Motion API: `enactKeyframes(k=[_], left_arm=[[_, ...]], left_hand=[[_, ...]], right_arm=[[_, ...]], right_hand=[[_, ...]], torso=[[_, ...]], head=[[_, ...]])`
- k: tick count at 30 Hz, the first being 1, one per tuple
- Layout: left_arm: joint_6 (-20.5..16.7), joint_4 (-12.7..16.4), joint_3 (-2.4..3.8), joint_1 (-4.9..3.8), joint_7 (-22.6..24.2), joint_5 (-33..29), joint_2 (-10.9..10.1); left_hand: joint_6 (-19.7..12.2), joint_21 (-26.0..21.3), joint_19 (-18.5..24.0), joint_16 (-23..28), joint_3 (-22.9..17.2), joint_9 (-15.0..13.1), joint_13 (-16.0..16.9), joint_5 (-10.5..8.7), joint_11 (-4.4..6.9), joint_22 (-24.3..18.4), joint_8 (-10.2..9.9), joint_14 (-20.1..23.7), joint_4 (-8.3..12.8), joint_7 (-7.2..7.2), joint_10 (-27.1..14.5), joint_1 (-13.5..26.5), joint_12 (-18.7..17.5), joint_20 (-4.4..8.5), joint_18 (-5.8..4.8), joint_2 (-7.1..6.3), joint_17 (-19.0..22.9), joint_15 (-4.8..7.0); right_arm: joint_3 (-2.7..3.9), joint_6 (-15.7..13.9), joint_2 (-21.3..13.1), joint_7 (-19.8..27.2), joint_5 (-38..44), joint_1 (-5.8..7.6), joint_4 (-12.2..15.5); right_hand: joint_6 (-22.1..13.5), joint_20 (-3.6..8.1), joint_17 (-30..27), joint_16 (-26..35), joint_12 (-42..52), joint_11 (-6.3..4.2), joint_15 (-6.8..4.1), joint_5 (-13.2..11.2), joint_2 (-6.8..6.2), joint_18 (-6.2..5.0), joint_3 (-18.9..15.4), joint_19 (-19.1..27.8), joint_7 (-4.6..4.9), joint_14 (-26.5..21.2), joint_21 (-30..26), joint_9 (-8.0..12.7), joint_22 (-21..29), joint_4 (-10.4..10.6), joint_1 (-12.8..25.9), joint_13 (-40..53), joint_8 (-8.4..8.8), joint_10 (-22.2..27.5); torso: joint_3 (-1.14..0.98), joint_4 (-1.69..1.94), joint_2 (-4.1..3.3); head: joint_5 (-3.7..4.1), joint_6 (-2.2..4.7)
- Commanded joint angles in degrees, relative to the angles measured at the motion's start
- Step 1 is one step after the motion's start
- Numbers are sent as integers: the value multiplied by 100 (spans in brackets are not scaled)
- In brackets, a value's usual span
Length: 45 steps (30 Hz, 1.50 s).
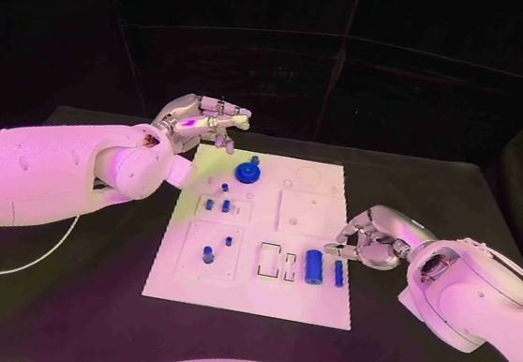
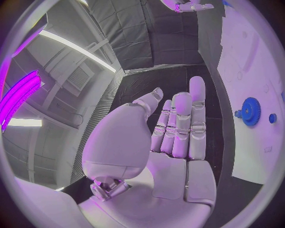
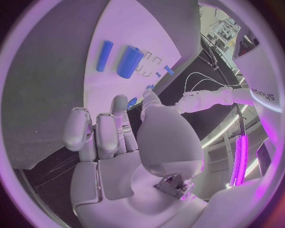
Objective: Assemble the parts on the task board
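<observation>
My right hand [image 1: 368,241] hovers empty, fingers loosely curled, just right of the thick blue cylinder [image 1: 314,266] on the task board [image 1: 295,301], frame centre.

My head camera looks down on the task board [image 1: 258,238] from above. My left wrist camera sits close behind the left hand [image 2: 172,142], facing past it to the board's edge. The right wrist camera does likewise behind the right hand [image 3: 118,142]. All three share the board.
</observation>
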<state>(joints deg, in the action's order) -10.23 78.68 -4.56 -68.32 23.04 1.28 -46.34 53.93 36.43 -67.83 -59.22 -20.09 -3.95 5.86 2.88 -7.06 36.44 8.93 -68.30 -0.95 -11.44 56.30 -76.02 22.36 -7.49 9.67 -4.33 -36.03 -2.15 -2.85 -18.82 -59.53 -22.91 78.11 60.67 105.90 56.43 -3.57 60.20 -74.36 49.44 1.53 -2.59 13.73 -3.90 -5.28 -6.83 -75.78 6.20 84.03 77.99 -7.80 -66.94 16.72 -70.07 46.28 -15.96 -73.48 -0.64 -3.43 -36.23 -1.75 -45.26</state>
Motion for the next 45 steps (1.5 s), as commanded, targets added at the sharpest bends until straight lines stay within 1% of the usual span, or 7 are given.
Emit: enactKeyframes(k=[1,13,19,23,34,40,45], left_arm=[[68,14,2,-6,23,-16,-8],[80,16,-2,-3,16,-16,-26],[90,16,-3,-2,10,-16,-24],[94,15,-3,-2,6,-16,-24],[107,24,-4,-1,-8,-16,-45],[113,29,-4,-1,-16,-16,-50],[122,30,-4,-1,-22,-16,-51]], left_hand=[[-24,-11,2,11,35,2,8,-5,-5,-8,21,58,-10,-1,-44,-51,17,-24,76,17,5,-1],[-24,-11,2,11,35,2,8,-5,-5,-8,21,58,-10,-1,-44,-51,17,-24,76,17,5,-1],[-24,-11,2,11,35,2,8,-5,-5,-8,21,58,-10,-1,-44,-51,17,-24,76,17,5,-1],[-24,-11,2,11,35,2,8,-5,-5,-8,21,58,-10,-1,-44,-51,17,-24,76,17,5,-1],[-25,-11,2,11,37,2,8,-5,-6,-8,21,59,-10,-1,-45,-51,18,-24,76,17,6,-1],[-32,-16,3,9,48,2,10,-5,-8,-12,26,65,-15,-3,-56,-46,29,-26,76,19,13,-3],[-32,-16,3,9,48,2,10,-5,-8,-12,26,65,-15,-3,-56,-46,29,-26,76,19,13,-3]], right_arm=[[-4,133,103,-605,269,-66,-25],[-6,510,446,-857,511,-215,-230],[-6,575,599,-878,605,-276,-281],[-6,684,687,-896,624,-308,-333],[-6,996,828,-943,720,-357,-441],[-6,1079,864,-980,772,-365,-472],[-5,775,853,-990,778,-369,-416]], right_hand=[[-62,-18,-23,-28,94,-7,-6,10,-2,29,-110,-22,-7,138,37,-22,-7,5,162,150,-61,29],[-123,-22,-78,-2,287,-5,-3,4,17,30,-223,-16,-7,126,41,-56,-16,11,269,427,-148,1],[-127,-22,-89,4,348,-6,-4,-2,36,31,-244,-16,-11,123,44,-69,-23,9,300,509,-180,-11],[-117,-21,-81,-2,432,-12,-7,4,73,33,-250,-22,-19,126,52,-89,-38,2,294,614,-222,-35],[-41,-5,-107,8,597,-44,-30,33,186,37,-293,-29,-60,123,67,-176,-68,-8,232,844,-369,-72],[57,22,-154,35,669,-85,-63,240,299,37,-316,-29,-107,115,72,-252,-80,-22,107,973,-476,-101],[161,54,-139,26,786,-130,-100,489,463,54,-289,-79,-156,123,114,-318,-161,-39,-72,1134,-557,-191]], torso=[[6,9,-1],[9,-2,-1],[5,3,-4],[9,16,-4],[8,1,-4],[8,9,-4],[1,5,-1]], head=[[13,-6],[18,-31],[20,-43],[23,-48],[9,-64],[16,-68],[12,-61]])
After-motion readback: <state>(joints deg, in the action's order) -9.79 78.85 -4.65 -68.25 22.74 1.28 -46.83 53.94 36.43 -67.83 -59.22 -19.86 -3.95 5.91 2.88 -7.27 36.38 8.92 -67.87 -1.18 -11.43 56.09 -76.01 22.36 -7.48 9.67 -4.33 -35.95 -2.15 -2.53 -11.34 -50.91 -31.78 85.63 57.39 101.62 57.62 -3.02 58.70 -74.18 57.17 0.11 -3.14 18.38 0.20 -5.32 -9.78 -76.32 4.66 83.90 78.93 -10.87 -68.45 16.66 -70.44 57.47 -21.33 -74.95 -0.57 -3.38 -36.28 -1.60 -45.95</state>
